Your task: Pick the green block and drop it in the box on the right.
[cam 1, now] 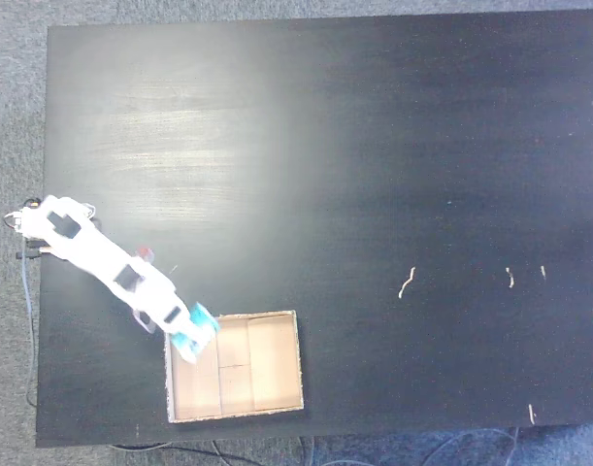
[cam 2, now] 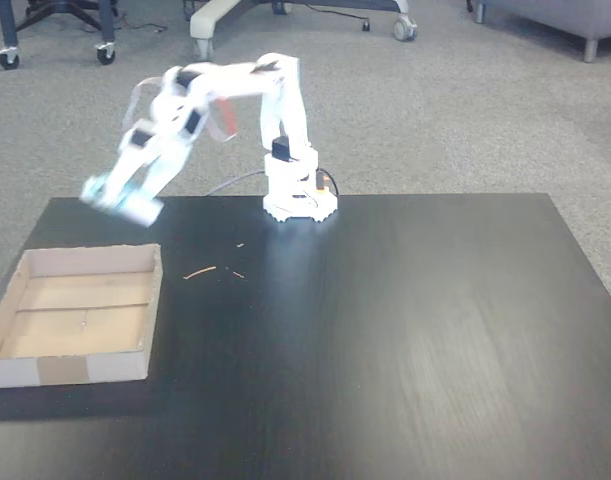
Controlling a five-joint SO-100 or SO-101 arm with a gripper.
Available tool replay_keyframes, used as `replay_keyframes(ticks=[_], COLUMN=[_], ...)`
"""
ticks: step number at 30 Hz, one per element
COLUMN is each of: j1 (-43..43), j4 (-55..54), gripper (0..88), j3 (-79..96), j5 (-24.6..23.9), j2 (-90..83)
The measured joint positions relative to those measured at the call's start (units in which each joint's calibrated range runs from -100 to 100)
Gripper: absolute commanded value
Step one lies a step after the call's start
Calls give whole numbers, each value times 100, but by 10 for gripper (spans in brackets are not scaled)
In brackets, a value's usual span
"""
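Observation:
My white arm reaches from its base [cam 2: 298, 200] toward the box, and its image is motion-blurred. The gripper [cam 1: 193, 335] [cam 2: 115, 196] hangs above the table at the corner of the box nearest the arm. The green block [cam 1: 196, 324] [cam 2: 98, 188] shows as a teal patch between the fingers, so the gripper appears shut on it. The box [cam 1: 277, 367] [cam 2: 75, 318] is a shallow tan cardboard tray with nothing inside, lying at the table's lower edge in one fixed view and at the left in the other.
Small tan scraps [cam 1: 406, 282] [cam 2: 199, 271] lie on the black table [cam 1: 374, 146] [cam 2: 405, 330]. Cables hang off the table edge by the arm's base [cam 1: 29, 291]. Chair legs with castors [cam 2: 200, 45] stand on the grey carpet behind the table.

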Motion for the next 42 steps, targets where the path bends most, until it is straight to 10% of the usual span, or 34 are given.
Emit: replay_keyframes(ticks=[5,8,11,15,19,22,28,42], j1=[307,314,314,284,-187,-1460,-3466,-4214], j4=[-185,-516,-540,-564,-1933,-3254,-1506,-959], gripper=[236,592,599,481,1,1,1,1], j3=[-2510,-2065,-1736,-1130,1308,5100,9426,10868], j5=[156,215,259,293,274,444,557,576], j2=[2573,2615,2640,2490,543,-2924,-9215,-10226])
